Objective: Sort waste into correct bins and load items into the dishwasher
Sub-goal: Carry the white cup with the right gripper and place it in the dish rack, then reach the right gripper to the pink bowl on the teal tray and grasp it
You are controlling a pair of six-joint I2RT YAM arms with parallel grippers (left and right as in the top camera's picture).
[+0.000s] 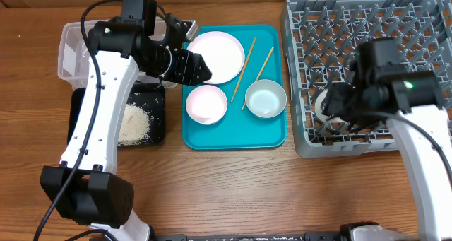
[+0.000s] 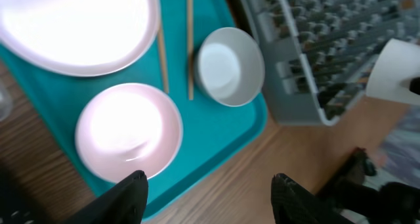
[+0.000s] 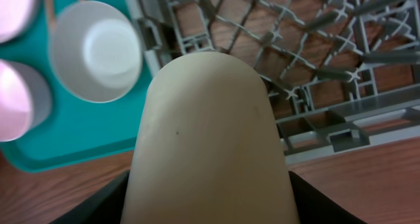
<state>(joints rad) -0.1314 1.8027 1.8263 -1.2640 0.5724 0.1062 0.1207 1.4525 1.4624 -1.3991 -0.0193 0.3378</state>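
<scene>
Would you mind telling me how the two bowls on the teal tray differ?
The left bowl looks pinkish inside; the right bowl looks pale grey-blue. The left bowl sits left of the chopsticks, the right bowl right of them, nearer the rack. Both are upright, empty, on the teal tray.

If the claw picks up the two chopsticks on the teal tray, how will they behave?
The chopsticks look thin and wooden, so probably light and stiff. They lie flat on the smooth tray, so they may slide or roll, and pinching could be hard.
</scene>
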